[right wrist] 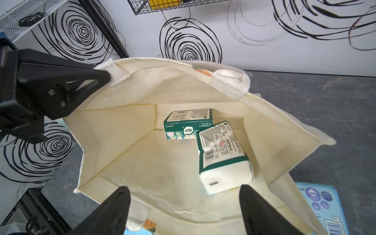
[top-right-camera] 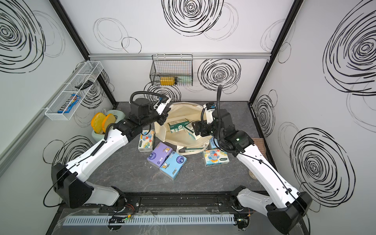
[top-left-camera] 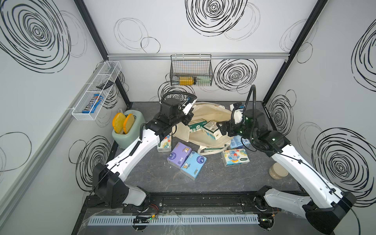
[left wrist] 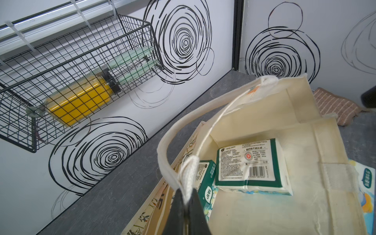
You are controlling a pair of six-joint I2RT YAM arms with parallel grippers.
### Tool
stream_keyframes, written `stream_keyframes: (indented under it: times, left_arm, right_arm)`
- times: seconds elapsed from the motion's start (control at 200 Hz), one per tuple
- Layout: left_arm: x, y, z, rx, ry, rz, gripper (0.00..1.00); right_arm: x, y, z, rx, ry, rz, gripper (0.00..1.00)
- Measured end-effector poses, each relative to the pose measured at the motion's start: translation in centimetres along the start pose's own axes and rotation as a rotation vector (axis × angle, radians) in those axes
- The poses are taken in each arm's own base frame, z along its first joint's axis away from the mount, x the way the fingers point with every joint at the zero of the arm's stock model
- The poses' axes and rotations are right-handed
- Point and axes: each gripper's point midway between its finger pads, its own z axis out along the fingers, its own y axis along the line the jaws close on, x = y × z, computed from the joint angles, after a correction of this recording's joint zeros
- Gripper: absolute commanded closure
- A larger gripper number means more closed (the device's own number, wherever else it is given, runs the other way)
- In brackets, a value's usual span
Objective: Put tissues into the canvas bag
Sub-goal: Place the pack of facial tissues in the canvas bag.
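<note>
Around the canvas bag point(right wrist: 126, 130) lie loose tissues point(top-left-camera: 179, 155); left gripper point(left wrist: 186, 201) pinches its handle point(left wrist: 190, 168), right gripper point(right wrist: 184, 190) gapes wide, empty.

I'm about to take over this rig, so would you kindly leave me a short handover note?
Left gripper: shut on the handle of the canvas bag, holding its mouth open.
Right gripper: open and empty above the mouth.
Done: two green-white packs lie inside.
Left: purple pack, light blue pack, two elephant-print packs and another blue pack, all on the table beside the bag.
</note>
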Motion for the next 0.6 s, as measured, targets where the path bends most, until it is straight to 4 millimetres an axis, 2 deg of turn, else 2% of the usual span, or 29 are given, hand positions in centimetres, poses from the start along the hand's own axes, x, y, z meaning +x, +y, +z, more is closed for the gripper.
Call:
stream_keyframes:
  times: [0.14,0.2,0.295,0.475,0.6]
  left_arm:
    - [0.0,0.0,0.0,0.000,0.001,0.000,1.00]
    - [0.0,0.0,0.0,0.001,0.001,-0.001,1.00]
    - [0.0,-0.1,0.0,0.007,-0.001,-0.007,1.00]
    - [0.0,-0.3,0.0,0.018,-0.003,-0.015,1.00]
    - [-0.1,-0.3,0.0,0.028,-0.006,-0.032,1.00]
  right_arm:
    - [-0.4,0.4,-1.4,-0.021,-0.026,-0.002,0.14]
    - [-0.5,0.5,-2.2,-0.027,-0.038,-0.003,0.18]
    - [0.5,0.2,-3.3,-0.029,-0.037,-0.001,0.21]
    - [5.3,-0.8,-4.5,-0.029,0.044,0.016,0.23]
    - [10.1,-2.4,-4.1,0.004,0.141,0.062,0.18]
